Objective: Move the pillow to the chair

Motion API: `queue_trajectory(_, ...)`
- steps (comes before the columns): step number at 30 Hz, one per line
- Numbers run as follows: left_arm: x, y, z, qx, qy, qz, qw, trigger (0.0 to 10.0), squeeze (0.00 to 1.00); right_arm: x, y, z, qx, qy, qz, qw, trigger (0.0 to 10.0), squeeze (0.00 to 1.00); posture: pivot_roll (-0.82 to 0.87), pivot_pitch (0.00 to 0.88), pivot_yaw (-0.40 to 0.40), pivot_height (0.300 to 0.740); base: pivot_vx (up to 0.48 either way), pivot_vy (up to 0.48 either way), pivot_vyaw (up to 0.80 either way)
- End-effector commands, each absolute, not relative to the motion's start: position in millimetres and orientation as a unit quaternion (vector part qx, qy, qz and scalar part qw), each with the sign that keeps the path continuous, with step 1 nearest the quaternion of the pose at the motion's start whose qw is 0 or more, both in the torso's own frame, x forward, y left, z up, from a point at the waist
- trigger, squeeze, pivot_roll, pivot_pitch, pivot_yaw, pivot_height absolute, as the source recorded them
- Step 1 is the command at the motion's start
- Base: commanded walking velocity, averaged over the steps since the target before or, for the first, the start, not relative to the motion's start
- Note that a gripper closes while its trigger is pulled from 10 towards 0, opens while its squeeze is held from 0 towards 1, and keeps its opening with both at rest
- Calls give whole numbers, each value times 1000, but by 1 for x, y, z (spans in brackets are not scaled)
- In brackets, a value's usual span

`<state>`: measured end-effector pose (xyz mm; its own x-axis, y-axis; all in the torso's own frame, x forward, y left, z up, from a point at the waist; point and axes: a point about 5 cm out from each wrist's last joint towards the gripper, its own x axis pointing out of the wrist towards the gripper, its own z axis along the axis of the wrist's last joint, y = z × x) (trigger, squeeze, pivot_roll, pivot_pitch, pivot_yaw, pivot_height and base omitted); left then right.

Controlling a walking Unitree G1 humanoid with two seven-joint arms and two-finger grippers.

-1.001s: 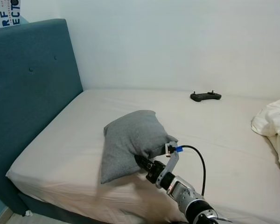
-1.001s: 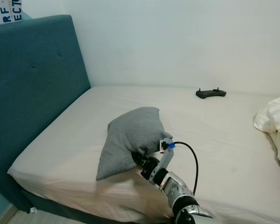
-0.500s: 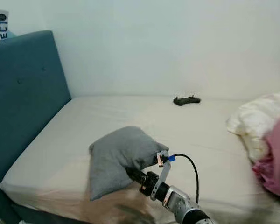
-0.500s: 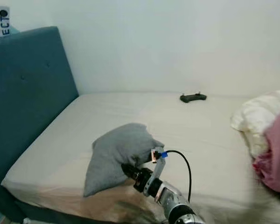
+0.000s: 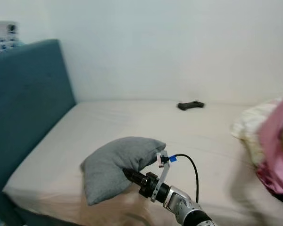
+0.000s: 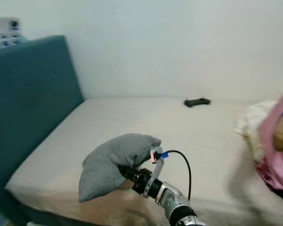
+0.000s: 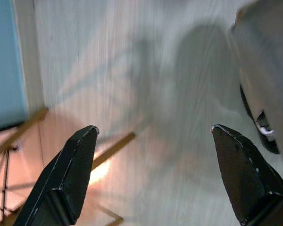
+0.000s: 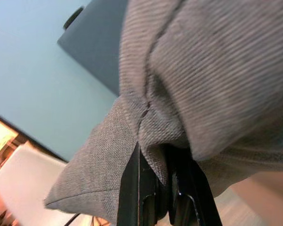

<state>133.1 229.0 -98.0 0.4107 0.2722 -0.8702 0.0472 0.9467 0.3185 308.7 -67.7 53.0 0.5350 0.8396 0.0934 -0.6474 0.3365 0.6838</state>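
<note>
Right gripper point(image 8: 162, 188) clenched on the gray pillow point(image 5: 115, 165) edge, just above the bed point(image 5: 108, 122). Left gripper point(image 7: 151, 174) spread, empty. We'd keep the pinch firm while carrying.

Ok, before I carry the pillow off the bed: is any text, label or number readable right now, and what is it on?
Poster above the teal headboard: dark print on white, too blurred to read.
Grey pillow, held in the right gripper: no text seen.
Black controller at the far side of the bed: too small and blurred to show any marking.
</note>
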Motion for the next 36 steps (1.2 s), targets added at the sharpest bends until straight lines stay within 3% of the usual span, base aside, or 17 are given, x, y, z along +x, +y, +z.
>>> queue_trajectory(1,132,231,-98,154,538,65,826,10000,0,316,-65,65,344,111,471,805,0,0,-17,0,15,673,0,0,0)
queue_trajectory(16,135,225,-98,145,532,62,832,10000,0,305,-65,43,303,170,440,828,0,0,-20,0,14,725,0,0,0)
queue_trajectory(22,134,224,-99,127,540,71,829,10000,0,296,-66,26,234,217,421,849,353,0,-22,0,15,740,-320,0,0)
queue_trajectory(23,133,224,-99,128,541,70,828,10000,0,294,-67,23,218,223,413,856,10000,0,-22,0,16,740,-480,0,0)
queue_trajectory(26,133,223,-99,127,538,69,830,10000,0,293,-69,17,198,237,391,867,10000,0,-22,0,16,740,-480,0,419)
queue_trajectory(36,132,224,-99,134,537,65,830,10000,0,286,-69,10,187,249,390,866,10000,0,-10,0,11,740,0,0,588)
